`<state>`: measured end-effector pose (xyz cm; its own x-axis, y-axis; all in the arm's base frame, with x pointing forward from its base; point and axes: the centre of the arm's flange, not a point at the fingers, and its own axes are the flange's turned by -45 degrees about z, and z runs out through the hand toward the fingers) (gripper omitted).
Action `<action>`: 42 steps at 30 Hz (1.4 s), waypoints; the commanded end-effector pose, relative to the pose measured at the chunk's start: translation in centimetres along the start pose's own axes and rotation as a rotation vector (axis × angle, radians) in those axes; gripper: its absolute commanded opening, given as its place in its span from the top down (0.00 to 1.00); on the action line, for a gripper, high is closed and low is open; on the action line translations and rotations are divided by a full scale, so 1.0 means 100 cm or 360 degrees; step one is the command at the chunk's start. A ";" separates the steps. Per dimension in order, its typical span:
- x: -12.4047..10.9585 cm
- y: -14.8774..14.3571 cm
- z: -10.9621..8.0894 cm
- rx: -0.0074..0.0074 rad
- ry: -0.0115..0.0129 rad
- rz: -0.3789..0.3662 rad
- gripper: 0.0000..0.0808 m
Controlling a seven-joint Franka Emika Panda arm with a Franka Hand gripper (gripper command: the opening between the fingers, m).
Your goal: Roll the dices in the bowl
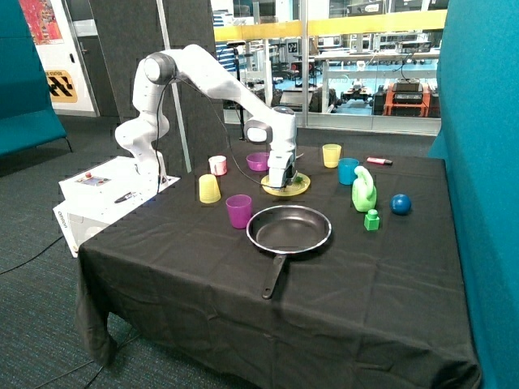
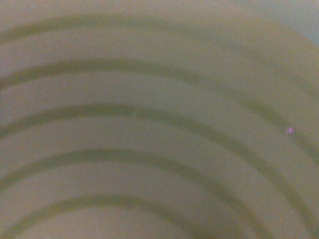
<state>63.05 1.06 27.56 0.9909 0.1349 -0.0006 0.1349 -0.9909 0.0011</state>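
The small shallow purple bowl [image 1: 258, 161] sits on the black tablecloth behind the arm's wrist. My gripper [image 1: 280, 183] is lowered onto a yellow plate [image 1: 298, 189] just beside the bowl, toward the frying pan. The wrist view is filled by the plate's yellowish surface with curved concentric ridges [image 2: 149, 149], seen from very close. No dice show in either view. A small dark thing [image 1: 301, 177] lies on the plate next to the gripper; I cannot tell what it is.
A black frying pan [image 1: 289, 228] lies in front of the plate, a taller purple cup [image 1: 238, 211] and an upturned yellow cup [image 1: 209, 188] beside it. A pink-white cup [image 1: 217, 165], yellow cup [image 1: 331, 155], blue cup [image 1: 348, 171], green toys [image 1: 364, 191], blue ball [image 1: 401, 203] stand around.
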 end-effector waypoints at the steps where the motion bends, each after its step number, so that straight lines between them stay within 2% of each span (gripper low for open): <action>1: -0.006 0.004 -0.002 0.00017 0.00009 0.0014 1.00; 21: -0.012 0.000 -0.001 0.00017 0.00009 0.0004 1.00; 27: -0.013 -0.007 -0.005 0.00017 0.00010 -0.0041 1.00; 30: -0.014 -0.011 -0.012 0.00017 0.00010 -0.0075 1.00; 40: -0.023 -0.034 -0.058 0.00016 0.00011 -0.0259 1.00; 42: -0.029 -0.041 -0.070 0.00016 0.00011 -0.0341 1.00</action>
<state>60.86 2.90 31.05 0.9709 0.2394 0.0059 0.2394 -0.9709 -0.0004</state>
